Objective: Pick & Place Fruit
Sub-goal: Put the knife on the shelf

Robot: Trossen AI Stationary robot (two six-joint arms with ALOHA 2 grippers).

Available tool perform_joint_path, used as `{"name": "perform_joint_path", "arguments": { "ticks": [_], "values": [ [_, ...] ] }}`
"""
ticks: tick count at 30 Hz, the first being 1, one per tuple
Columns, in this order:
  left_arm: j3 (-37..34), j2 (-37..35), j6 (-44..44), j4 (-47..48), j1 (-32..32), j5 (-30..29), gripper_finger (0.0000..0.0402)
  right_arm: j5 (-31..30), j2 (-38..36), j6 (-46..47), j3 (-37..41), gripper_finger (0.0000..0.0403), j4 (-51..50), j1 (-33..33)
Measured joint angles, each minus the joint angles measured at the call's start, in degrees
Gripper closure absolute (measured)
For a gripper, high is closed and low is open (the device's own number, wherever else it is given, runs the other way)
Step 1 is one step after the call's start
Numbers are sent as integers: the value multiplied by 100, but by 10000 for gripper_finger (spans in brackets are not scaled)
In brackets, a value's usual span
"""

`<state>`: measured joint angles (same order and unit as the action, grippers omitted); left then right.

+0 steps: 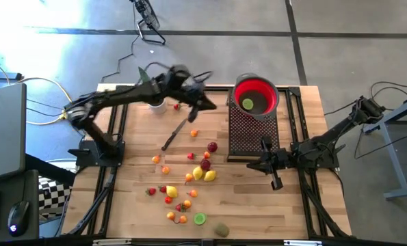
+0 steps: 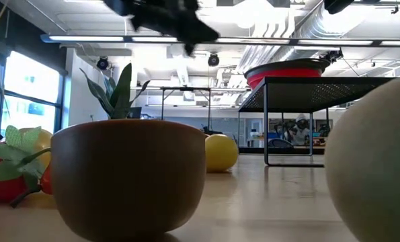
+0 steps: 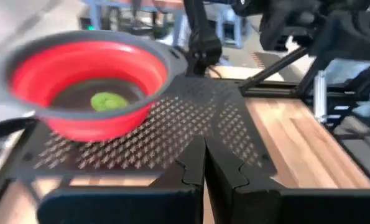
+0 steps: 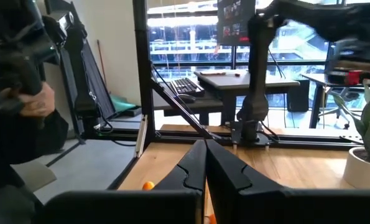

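Note:
Several small toy fruits (image 1: 203, 174) lie scattered on the wooden table (image 1: 141, 198), mostly in its near half. One green fruit (image 1: 247, 104) lies inside the red bowl (image 1: 256, 94). The bowl stands on a black mesh rack (image 1: 252, 133) at the far right. My left gripper (image 1: 211, 106) hovers above the table just left of the rack. It is shut with nothing between its fingers (image 3: 191, 168) and faces the bowl (image 3: 85, 87). My right gripper (image 1: 252, 164) waits shut (image 4: 204, 165) by the rack's near end, also with nothing in it.
A brown-handled knife (image 1: 176, 133) lies on the table below my left arm. A potted plant in a white pot (image 1: 156, 104) stands at the far left. A person (image 4: 23, 99) stands beyond the table's near side. One orange fruit (image 4: 148, 185) lies ahead of my right gripper.

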<state>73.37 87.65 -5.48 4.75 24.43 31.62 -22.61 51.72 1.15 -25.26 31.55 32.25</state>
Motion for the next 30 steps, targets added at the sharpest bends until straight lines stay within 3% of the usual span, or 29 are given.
{"name": "perform_joint_path", "arguments": {
  "ticks": [7, 14, 19, 23, 30],
  "values": [
    [-1485, -1918, 462, 298, -336, -947, 401, 0, 0, -107, 1, 400, 0, -1],
    [-1771, -3023, 1500, 1982, -1181, -2636, 401, -2, 0, -142, 0, 400, -2, -1],
    [-1769, -3348, 2666, 3091, -1871, -3576, 401, -393, 0, -168, 0, 401, 0, -1],
    [-1769, -3382, 3614, 3621, -2368, -3863, 401, -749, 0, -311, 0, 401, 0, -25],
    [-1767, -3288, 4666, 4282, -2920, -4261, 401, -732, 0, -284, 0, 401, 9, -87]
  ]
}}
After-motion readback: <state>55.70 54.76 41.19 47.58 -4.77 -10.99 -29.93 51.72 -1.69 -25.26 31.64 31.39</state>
